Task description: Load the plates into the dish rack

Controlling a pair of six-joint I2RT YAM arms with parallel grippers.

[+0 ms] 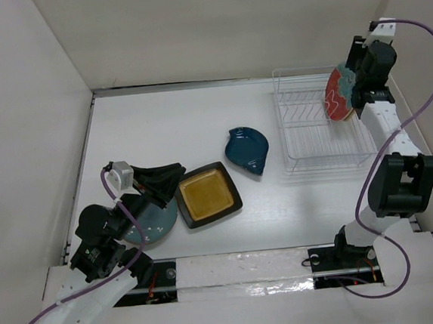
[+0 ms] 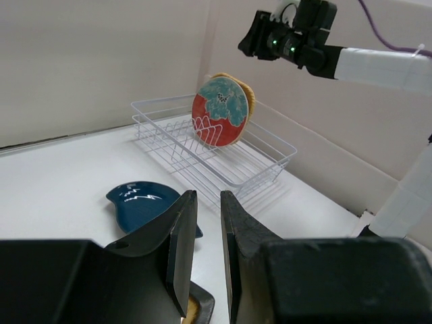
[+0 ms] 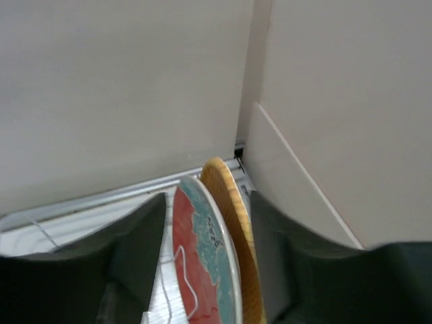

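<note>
The dish rack stands at the back right. The red plate with teal flowers stands upright in it, with the orange-yellow plate right behind it; both also show in the left wrist view, the red plate in front of the orange-yellow one. My right gripper is open and is in the air above both plates. The dark blue leaf plate, the black square plate and the grey-teal plate lie flat on the table. My left gripper hovers over the grey-teal and black plates, nearly shut and empty.
White enclosure walls stand close behind and to the right of the rack. The right arm reaches over the rack's far end. The blue leaf plate lies between the left gripper and the rack.
</note>
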